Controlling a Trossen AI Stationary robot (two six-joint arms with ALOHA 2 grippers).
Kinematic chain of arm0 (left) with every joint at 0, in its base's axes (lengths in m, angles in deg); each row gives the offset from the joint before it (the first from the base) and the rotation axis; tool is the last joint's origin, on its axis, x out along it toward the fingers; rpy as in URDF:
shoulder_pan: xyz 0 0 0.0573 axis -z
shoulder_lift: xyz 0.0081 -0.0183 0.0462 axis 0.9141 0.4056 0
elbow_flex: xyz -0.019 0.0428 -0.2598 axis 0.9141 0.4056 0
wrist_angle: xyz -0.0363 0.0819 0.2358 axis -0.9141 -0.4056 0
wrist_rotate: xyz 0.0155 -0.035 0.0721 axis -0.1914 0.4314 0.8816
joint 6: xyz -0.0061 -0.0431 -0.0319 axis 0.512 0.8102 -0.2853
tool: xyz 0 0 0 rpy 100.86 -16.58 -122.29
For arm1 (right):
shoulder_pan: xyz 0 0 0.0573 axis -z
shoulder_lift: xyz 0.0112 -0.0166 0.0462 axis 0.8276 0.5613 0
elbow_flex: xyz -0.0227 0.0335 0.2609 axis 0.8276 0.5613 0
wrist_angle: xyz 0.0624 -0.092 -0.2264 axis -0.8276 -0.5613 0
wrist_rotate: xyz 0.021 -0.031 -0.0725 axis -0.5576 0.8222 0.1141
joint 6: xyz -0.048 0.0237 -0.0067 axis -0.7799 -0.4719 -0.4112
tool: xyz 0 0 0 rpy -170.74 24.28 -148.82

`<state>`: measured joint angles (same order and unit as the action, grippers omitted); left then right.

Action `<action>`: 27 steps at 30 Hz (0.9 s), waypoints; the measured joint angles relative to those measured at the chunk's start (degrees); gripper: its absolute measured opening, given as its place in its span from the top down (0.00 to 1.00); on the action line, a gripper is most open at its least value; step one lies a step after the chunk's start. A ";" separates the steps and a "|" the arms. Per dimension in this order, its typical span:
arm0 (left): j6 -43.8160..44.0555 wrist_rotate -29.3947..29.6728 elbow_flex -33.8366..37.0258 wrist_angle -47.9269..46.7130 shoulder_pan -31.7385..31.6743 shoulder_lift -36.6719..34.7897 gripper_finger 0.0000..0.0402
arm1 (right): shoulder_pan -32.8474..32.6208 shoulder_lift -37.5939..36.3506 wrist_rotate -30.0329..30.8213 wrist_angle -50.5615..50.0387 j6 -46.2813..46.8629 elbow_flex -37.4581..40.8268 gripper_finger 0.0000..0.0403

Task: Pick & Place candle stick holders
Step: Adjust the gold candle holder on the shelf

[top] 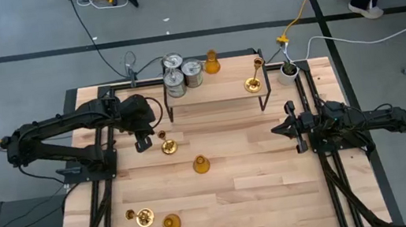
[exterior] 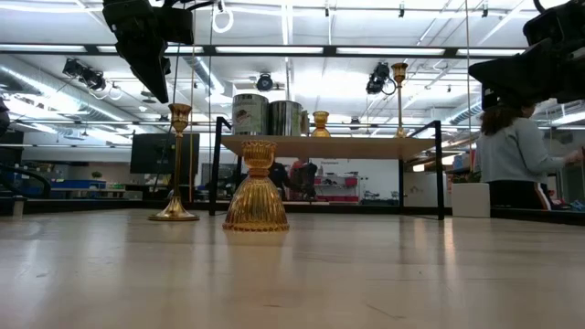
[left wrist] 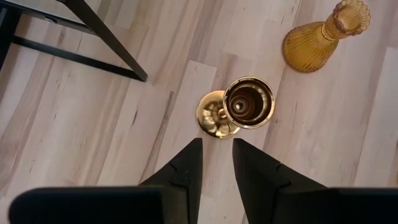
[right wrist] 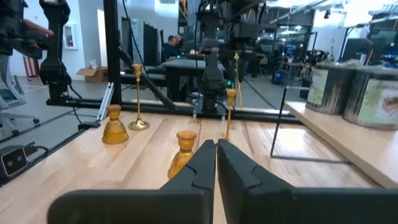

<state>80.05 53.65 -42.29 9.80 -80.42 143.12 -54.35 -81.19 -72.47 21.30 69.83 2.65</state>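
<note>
Your left gripper [left wrist: 216, 163] hangs with its jaws slightly apart and empty just above the upright brass holder [left wrist: 237, 112], which stands free on the table [top: 276, 183] near the raised shelf's [top: 224, 91] left legs, while your right gripper [right wrist: 216, 163] moves closed over the right part of the table.

Overhead and table-level cameras share the table [top: 276, 183]; wrist cameras sit close, one downward, one level.
</note>
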 joint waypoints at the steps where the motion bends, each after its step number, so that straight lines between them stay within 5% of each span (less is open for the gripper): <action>1: 0.00 0.00 0.00 0.02 0.00 0.00 0.76 | 0.02 0.00 0.00 0.70 -0.19 0.00 0.95; 13: 0.07 4.71 -0.01 2.12 0.00 0.02 0.76 | 0.00 0.00 2.35 24.19 0.29 -0.02 0.95; 20: 0.02 4.72 0.00 3.97 0.00 0.02 0.76 | 0.05 0.40 32.81 24.67 9.53 -1.05 0.95; 27: 0.00 5.58 -0.02 5.99 0.02 0.02 0.76 | 0.02 5.64 39.42 13.98 8.23 -7.13 0.95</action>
<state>80.05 59.23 -42.31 15.78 -80.40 143.14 -54.33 -75.54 -33.05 35.29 78.06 -4.49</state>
